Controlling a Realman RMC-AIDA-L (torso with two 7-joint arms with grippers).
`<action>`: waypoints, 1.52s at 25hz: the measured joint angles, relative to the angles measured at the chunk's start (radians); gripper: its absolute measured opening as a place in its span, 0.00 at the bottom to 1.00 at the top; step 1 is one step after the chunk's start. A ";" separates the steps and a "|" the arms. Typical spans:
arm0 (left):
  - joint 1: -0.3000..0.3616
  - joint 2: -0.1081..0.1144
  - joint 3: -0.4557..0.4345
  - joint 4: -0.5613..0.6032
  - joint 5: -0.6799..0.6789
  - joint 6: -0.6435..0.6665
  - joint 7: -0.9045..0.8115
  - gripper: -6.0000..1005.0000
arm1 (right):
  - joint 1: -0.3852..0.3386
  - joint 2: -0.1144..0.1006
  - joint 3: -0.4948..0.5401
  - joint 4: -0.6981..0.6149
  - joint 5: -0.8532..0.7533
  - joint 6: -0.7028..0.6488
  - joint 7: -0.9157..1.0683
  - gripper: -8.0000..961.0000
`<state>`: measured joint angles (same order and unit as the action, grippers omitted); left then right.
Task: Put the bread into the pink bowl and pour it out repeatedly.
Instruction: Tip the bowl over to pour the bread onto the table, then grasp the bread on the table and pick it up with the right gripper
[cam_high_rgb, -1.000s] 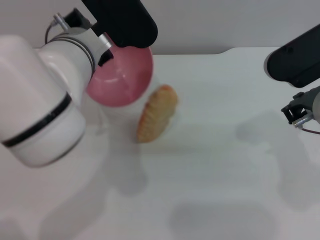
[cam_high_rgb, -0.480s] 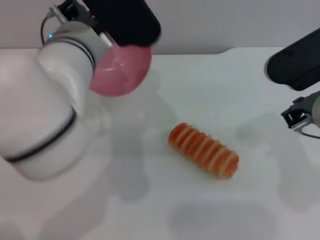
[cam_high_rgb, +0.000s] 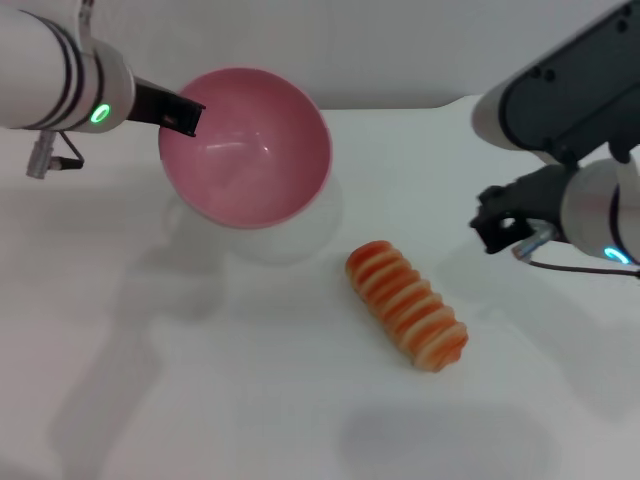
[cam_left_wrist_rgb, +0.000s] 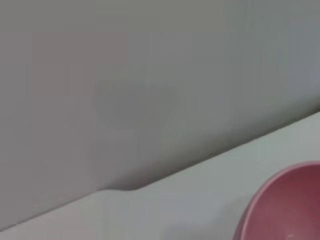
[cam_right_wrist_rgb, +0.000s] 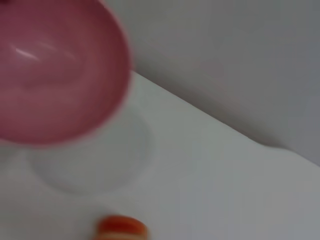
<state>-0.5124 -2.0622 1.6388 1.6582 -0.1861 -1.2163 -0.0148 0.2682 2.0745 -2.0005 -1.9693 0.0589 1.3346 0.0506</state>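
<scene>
The pink bowl (cam_high_rgb: 250, 150) hangs tilted above the table at the back left, its empty inside facing me. My left gripper (cam_high_rgb: 185, 115) is shut on its left rim. The bread (cam_high_rgb: 408, 305), orange and cream striped, lies on the table right of centre, in front of and to the right of the bowl. My right gripper (cam_high_rgb: 497, 228) hovers to the right of the bread, apart from it. The left wrist view shows part of the bowl (cam_left_wrist_rgb: 287, 205). The right wrist view shows the bowl (cam_right_wrist_rgb: 55, 70) and one end of the bread (cam_right_wrist_rgb: 121, 227).
The white table (cam_high_rgb: 250, 400) bears only the bread. Its back edge (cam_high_rgb: 450, 103) runs along a grey wall, with a step near the back right.
The bread dropped out of the tipped bowl and came to rest right of centre. The left arm swung back left and turned the bowl open side up. The right arm moved in leftwards.
</scene>
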 joint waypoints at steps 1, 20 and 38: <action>0.003 0.000 -0.008 -0.001 -0.005 0.000 0.001 0.05 | 0.007 0.000 0.002 0.002 0.014 -0.005 -0.006 0.02; -0.042 0.001 -0.008 -0.111 0.086 0.005 -0.030 0.05 | 0.063 0.004 -0.042 0.188 0.042 -0.086 0.036 0.25; -0.051 -0.002 -0.004 -0.131 0.081 0.006 -0.032 0.05 | 0.111 0.006 -0.050 0.285 0.085 -0.170 0.053 0.75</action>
<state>-0.5629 -2.0642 1.6352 1.5275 -0.1053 -1.2103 -0.0468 0.3788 2.0804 -2.0505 -1.6841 0.1439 1.1647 0.1037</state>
